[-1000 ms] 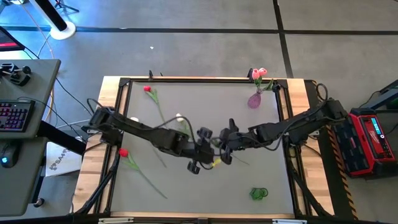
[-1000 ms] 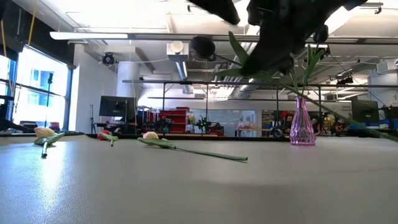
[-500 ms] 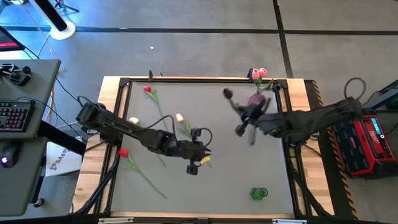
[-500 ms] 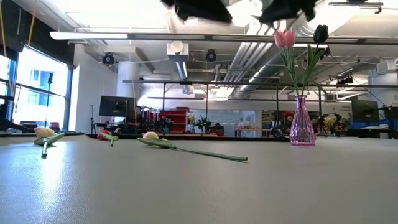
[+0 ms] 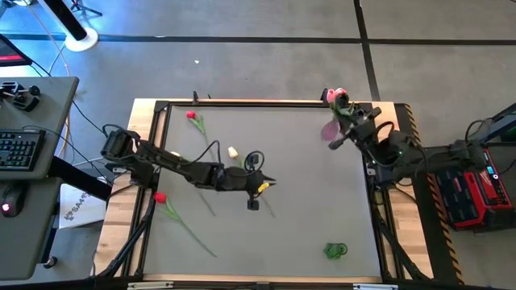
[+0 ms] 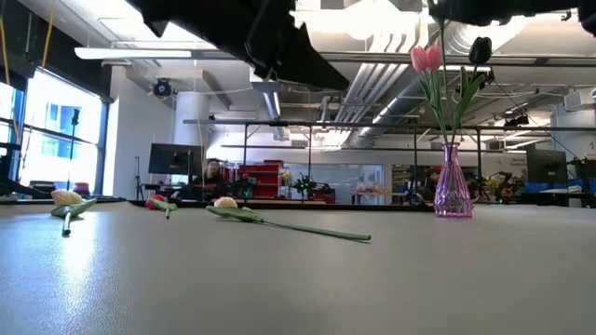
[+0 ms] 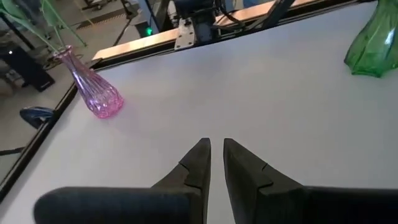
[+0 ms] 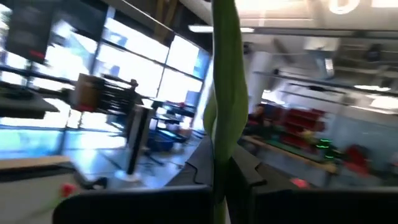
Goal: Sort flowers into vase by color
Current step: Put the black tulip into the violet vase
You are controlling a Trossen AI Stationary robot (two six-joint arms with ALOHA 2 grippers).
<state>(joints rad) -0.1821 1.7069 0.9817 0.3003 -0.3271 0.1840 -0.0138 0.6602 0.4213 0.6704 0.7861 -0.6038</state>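
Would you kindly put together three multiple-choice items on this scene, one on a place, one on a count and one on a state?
1. The pink vase stands on the table: A) at a corner on the right arm's side; B) mid-table; C) at the left arm's edge.
2. Tulip heads above that vase: A) none; B) three; C) four.
3. The right gripper is: A) open, empty; B) shut on a tulip stem; C) resting on the table.
Answers: 1 A, the high view shows it there; 2 B, two pink tulips and a black tulip in the low view; 3 B, its wrist view shows the stem pinched.
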